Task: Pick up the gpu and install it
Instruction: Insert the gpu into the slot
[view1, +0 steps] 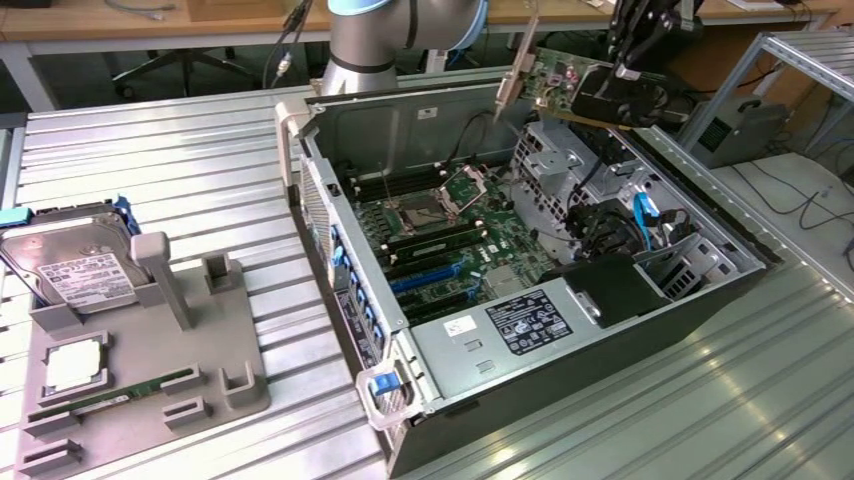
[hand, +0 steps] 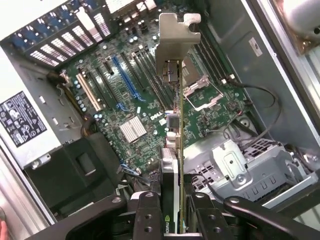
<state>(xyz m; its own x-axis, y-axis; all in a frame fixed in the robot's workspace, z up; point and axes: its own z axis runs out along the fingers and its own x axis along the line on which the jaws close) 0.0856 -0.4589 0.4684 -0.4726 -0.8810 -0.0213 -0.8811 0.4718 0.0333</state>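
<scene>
hard drive (view1: 74, 268), memory stick (view1: 114, 393) on grey holder (view1: 220, 345) | open computer case (view1: 400, 125) | motherboard (hand: 120, 95) inside

The gpu (view1: 558, 80) is green with a bare silver end bracket; the hand (hand: 173, 215) is black. Inside the black case (view1: 601, 400) the motherboard (view1: 441, 225) is green, one of its slots (hand: 122, 75) blue. The bench (view1: 160, 150) is ribbed silver. The hard drive (view1: 74, 270) is silver, label white.
</scene>
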